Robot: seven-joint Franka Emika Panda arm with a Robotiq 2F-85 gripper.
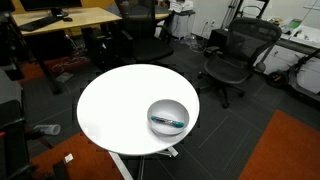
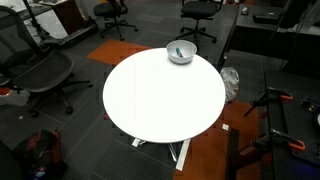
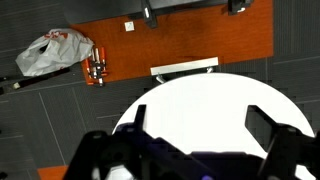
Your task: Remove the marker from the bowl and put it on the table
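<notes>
The white bowl [image 1: 153, 109] stands near the edge of the round white table [image 1: 115, 110]. The teal marker [image 1: 168, 121] lies across the inside of the bowl. In an exterior view the bowl [image 2: 173, 50] sits at the far edge of the table [image 2: 160, 105], with the marker [image 2: 181, 54] a small teal streak in it. My arm shows at the edge of each exterior view. In the wrist view my gripper [image 3: 200, 120] is open and empty, high above the bare tabletop [image 3: 200, 95]. The bowl and marker are out of the wrist view.
Black office chairs [image 1: 232, 55] and a wooden desk [image 1: 70, 18] stand behind the table. Orange carpet [image 3: 190, 35] lies on the dark floor by the table. A white plastic bag [image 3: 52, 52] lies on the floor; it also shows beside the table [image 2: 229, 82].
</notes>
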